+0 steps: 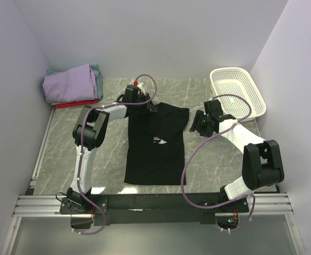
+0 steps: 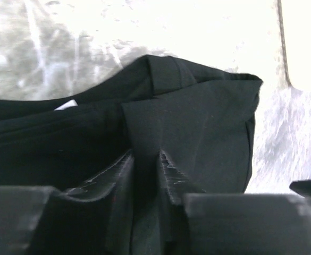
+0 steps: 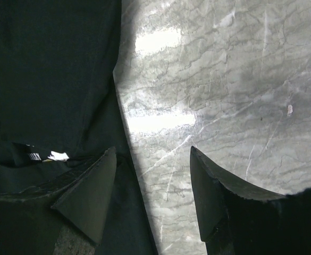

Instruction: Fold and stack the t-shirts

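For folding, the left gripper pinches the black cloth t-shirt toward the far edge of the tabletop; the right gripper, spread, straddles its side.

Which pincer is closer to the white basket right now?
Right. The right pincer is open beside the sleeve of the black t-shirt, just short of the basket; the left pincer pinches the shirt's far edge, further away.

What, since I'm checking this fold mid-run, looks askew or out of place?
Nothing spilled or damaged. The black t-shirt lies lopsided: the sleeve toward the basket spreads flat, while the opposite shoulder is pinched into a ridge by the left gripper. In the corner stack, the red shirt pokes out beneath the lavender shirt.
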You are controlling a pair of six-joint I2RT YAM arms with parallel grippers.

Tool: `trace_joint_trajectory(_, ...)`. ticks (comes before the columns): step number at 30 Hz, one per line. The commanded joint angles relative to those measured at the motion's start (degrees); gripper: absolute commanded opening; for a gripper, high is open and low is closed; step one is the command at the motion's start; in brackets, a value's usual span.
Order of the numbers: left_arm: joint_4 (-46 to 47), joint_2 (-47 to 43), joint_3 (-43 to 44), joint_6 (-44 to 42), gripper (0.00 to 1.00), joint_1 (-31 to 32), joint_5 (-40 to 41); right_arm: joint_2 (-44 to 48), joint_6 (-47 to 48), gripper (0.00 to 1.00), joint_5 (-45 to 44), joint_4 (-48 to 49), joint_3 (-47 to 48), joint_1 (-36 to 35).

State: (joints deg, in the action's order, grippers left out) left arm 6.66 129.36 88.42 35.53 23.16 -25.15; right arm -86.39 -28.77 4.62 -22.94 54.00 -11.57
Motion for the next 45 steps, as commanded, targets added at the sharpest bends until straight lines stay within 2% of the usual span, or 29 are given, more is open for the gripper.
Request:
trace_joint_trajectory(1,2.49,0.54,2.63,0.24,0.19,0.49,-2.89,0.08,0.65,0.64,0.21,2.11,-0.03,0.59)
trace_joint_trajectory(6,1.18,-1.12,2.02,-0.81,0.01,0.4,-0.88,0.08,0.74,0.64,0.03,2.02,-0.21,0.67)
trace_joint_trajectory(14,3.01,-8.23,-3.42,-0.99,0.01,-0.39,5.89,0.61,0.56,0.64,-1.02,1.76,-0.47,0.85)
trace_joint_trajectory(21,4.94,-13.08,-8.35,-1.52,0.01,-1.18,7.74,-0.36,0.56,0.65,-1.37,1.84,-0.21,0.85)
trace_joint_trajectory(25,6.35,-14.48,-10.11,-1.08,0.01,-1.36,9.15,-0.62,0.47,0.65,-1.02,1.93,-0.21,0.85)
trace_joint_trajectory(33,3.37,-12.91,-9.76,-0.64,0.01,-1.62,8.62,-0.97,0.56,0.65,-1.55,1.58,-0.12,0.85)
trace_joint_trajectory(45,1.17,-14.84,-15.21,1.21,0.01,-1.62,14.07,-1.94,0.74,0.65,-1.99,1.05,0.76,0.85)
